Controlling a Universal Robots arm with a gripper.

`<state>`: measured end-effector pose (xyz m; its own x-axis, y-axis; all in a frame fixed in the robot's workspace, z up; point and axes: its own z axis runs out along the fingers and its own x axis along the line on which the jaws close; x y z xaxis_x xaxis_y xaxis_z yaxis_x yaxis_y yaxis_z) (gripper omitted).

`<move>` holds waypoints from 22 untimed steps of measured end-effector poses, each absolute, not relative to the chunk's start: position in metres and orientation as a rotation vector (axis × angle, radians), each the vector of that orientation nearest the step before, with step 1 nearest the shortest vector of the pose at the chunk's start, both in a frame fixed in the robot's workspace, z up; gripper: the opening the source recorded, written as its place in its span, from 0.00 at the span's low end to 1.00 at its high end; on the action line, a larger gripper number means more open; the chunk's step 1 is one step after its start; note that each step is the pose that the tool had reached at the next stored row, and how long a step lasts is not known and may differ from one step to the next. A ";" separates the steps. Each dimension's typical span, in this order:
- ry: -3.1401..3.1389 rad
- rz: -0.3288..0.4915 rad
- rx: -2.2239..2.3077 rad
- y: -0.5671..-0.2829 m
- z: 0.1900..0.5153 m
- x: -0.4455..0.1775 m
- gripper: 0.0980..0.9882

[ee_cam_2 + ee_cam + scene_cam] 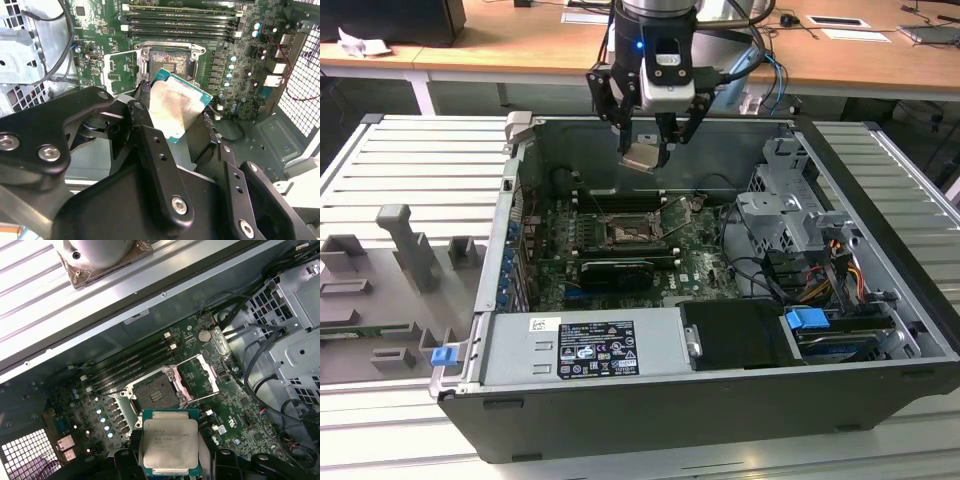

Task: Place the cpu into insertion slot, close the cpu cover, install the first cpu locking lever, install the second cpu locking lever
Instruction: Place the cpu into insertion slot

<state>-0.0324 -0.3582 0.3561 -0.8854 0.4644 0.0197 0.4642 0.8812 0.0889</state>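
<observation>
My gripper (645,150) is shut on the cpu (643,157), a pale square chip with a green edge, and holds it tilted in the air above the open computer case. In both wrist views the cpu (170,442) (177,105) sits between the black fingers (145,130). Below it on the green board lies the insertion slot (625,232) (155,392) (167,60), dark, uncovered and with nothing in it. The cpu cover (200,374) (122,70) is swung open beside the slot. Thin metal levers (186,360) stand raised around it.
Long black memory slots (135,362) run beside the socket. A grey drive cage (790,215) with cables fills the case on the exterior view's right. A labelled power supply (585,345) sits at the front. Grey fixtures (410,250) stand on the table at the exterior view's left.
</observation>
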 end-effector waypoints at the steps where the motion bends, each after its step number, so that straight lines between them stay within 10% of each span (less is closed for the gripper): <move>1: 3.042 0.143 0.761 -0.358 0.356 -0.032 0.48; 22: 2.979 0.142 0.961 -0.358 0.354 -0.032 0.48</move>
